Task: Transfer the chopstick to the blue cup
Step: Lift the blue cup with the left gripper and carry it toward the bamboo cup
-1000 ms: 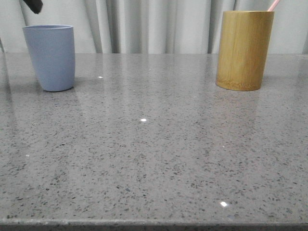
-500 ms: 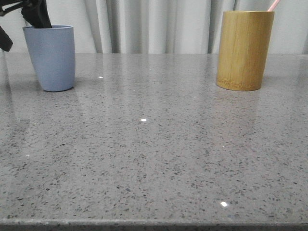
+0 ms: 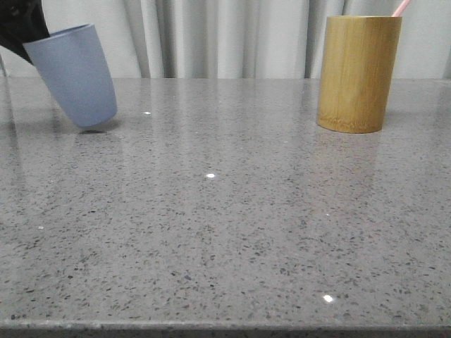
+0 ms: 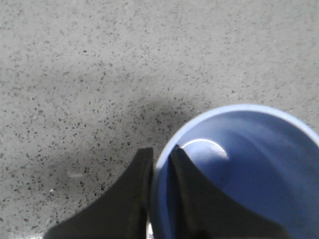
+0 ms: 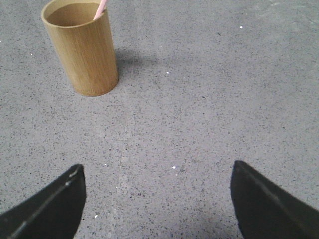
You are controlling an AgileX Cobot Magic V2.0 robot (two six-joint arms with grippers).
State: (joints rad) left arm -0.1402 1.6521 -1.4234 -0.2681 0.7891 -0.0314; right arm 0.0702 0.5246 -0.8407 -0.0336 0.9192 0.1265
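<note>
Left gripper [image 4: 160, 167] pinches the blue cup's [image 3: 74, 74] rim, one finger inside, one outside, tipping it off the table [image 3: 225, 211]. Right gripper [image 5: 158, 196] hangs wide open, empty. The chopstick [image 3: 400, 8] sits in the bamboo holder [image 3: 357, 74]; the transfer looks unstarted.

Blue cup [image 3: 74, 74] far left, tilted; chopstick [image 3: 400, 8] in holder [image 3: 357, 73] far right

The front camera sits low at the speckled grey stone table's [image 3: 225, 232] near edge, facing the curtain; both wrist cameras look steeply down at it, closer.
</note>
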